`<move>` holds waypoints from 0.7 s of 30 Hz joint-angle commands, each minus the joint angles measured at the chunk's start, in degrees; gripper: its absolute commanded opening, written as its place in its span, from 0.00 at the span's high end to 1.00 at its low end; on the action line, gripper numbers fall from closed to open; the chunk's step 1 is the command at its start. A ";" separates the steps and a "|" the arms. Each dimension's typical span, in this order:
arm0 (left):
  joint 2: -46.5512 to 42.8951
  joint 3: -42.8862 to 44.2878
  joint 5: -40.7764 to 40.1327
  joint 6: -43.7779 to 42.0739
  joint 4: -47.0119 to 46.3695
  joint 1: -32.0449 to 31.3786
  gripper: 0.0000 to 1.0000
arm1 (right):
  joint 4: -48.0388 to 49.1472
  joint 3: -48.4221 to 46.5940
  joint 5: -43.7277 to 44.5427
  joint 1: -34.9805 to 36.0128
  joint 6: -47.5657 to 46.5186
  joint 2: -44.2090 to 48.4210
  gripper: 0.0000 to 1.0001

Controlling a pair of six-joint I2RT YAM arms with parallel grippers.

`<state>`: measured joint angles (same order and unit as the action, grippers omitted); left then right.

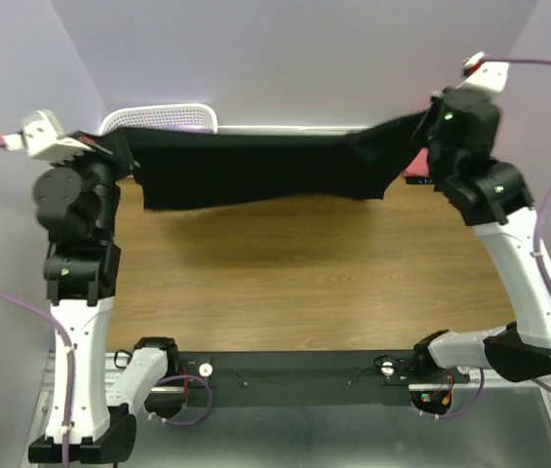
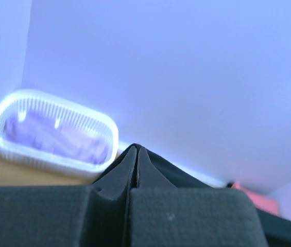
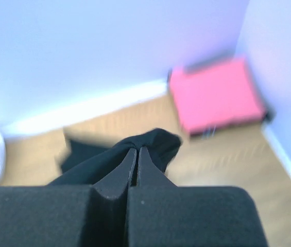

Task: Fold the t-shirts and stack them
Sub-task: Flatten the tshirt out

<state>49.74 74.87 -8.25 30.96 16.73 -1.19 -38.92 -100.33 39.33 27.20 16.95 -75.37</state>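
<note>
A plain black t-shirt (image 1: 255, 171) hangs stretched out above the back of the wooden table, held at both ends. My left gripper (image 1: 119, 148) is shut on its left edge. In the left wrist view the fingers (image 2: 136, 150) are pressed together, with black cloth (image 2: 186, 177) just behind them. My right gripper (image 1: 429, 122) is shut on the shirt's right end, and a bunch of the black fabric (image 3: 158, 140) sticks out past the closed tips (image 3: 136, 151). A folded coral-red t-shirt (image 3: 215, 98) lies flat in the back right corner. Lavender cloth (image 2: 57, 138) fills the basket.
A white lattice basket (image 1: 158, 117) stands at the back left against the wall, behind the shirt's left end. Walls close in the back and both sides. Bare wooden tabletop (image 1: 304, 283) lies below the hanging shirt, and the arm bases sit at the near edge.
</note>
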 commanded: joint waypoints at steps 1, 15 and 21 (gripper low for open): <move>-0.52 9.83 1.04 -4.32 1.02 0.40 1.00 | 3.83 -11.09 8.05 -0.31 -14.54 0.31 0.99; -8.43 21.46 17.65 -9.16 -2.84 -0.39 1.00 | 12.72 -23.50 -9.09 -0.31 -34.96 12.79 0.99; -7.55 21.02 17.48 -10.48 -1.70 -1.36 1.00 | 13.43 -24.65 -10.50 -0.31 -39.80 13.41 1.00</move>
<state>41.34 96.23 9.96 22.98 14.52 -2.31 -27.31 -124.66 29.54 27.20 -16.82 -61.01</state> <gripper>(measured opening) 0.009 0.009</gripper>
